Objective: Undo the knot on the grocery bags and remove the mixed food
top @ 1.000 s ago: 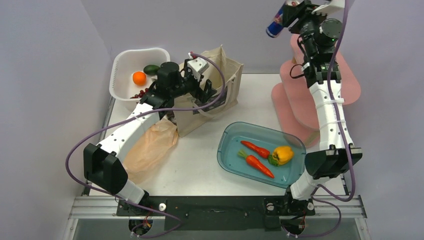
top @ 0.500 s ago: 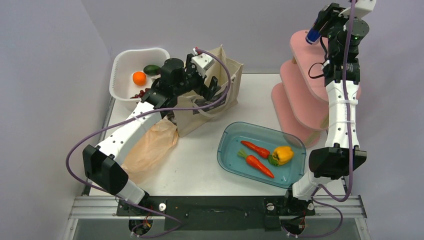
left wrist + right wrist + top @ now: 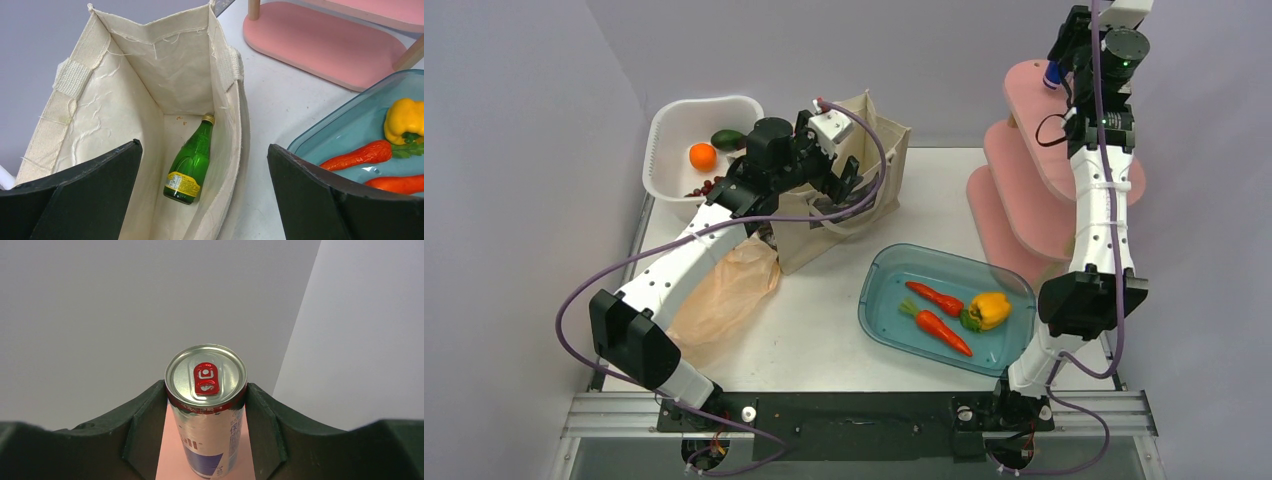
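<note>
the grocery bags sit at the table's (image 3: 824,340) ten to eleven o'clock: the cream canvas tote (image 3: 892,150) stands open-mouthed, and the peach plastic bag (image 3: 724,290) lies slack and flattened at the tote's seven o'clock. the left gripper (image 3: 202,145) hangs over the tote's mouth with its fingers (image 3: 95,185) spread wide and nothing between them. on the tote's floor a green bottle (image 3: 192,162) lies on its side, cap toward twelve o'clock. the right gripper (image 3: 206,390) is raised at the scene's one o'clock, its fingers (image 3: 145,425) clamped on the sides of an upright blue-silver can (image 3: 207,440) above the top tier of the pink shelf (image 3: 1024,85); whether the can's base touches the tier cannot be told. two carrots (image 3: 942,332) lie side by side in the teal tray (image 3: 874,290) at four o'clock, a yellow pepper (image 3: 990,308) just beside them. the dark avocado (image 3: 727,138) rests in the white basket (image 3: 664,120) at the tote's nine o'clock, near an orange fruit (image 3: 703,155).
</note>
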Robot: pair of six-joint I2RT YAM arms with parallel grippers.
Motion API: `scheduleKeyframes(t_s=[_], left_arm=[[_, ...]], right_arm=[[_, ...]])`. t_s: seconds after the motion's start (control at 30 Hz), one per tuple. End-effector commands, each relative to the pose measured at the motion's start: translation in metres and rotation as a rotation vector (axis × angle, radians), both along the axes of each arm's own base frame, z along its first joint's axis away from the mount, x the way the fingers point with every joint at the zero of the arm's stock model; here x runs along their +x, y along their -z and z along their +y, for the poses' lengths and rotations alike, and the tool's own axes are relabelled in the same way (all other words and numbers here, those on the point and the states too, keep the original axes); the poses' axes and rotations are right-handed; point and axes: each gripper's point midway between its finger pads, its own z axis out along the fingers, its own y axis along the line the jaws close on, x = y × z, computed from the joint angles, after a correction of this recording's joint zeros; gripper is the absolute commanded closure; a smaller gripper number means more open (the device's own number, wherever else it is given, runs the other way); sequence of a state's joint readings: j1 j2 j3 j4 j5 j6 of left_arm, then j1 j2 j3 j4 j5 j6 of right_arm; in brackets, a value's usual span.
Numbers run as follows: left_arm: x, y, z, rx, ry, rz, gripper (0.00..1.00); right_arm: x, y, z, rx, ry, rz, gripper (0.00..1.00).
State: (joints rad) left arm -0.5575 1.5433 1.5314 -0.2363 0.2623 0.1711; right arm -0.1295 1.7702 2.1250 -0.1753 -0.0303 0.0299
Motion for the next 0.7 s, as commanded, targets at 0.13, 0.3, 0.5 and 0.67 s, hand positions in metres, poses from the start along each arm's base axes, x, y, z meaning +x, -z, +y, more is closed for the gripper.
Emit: scheduleKeyframes(t_s=[0.13,0.3,0.5,0.67], left_arm=[[-0.008,-0.020,-0.003,-0.018,0.036,-0.070,0.03],[-0.009,-0.019,-0.001,-0.015,0.032,-0.076,0.03],[-0.008,-0.020,0.000,-0.015,0.023,-0.075,0.03],[-0.006,-0.019,0.000,-0.021,0.016,-0.066,0.03]], right_arm=[[0.002,-0.042,0.000,0.006,-0.004,-0.131,1.00],[0.008,-0.038,-0.005,0.055,0.012,-0.133,0.84],[0.005,-0.045,-0.003,0.088,0.005,-0.154,0.31],[-0.002,-0.058,-0.004,0.082,0.006,-0.185,0.17]])
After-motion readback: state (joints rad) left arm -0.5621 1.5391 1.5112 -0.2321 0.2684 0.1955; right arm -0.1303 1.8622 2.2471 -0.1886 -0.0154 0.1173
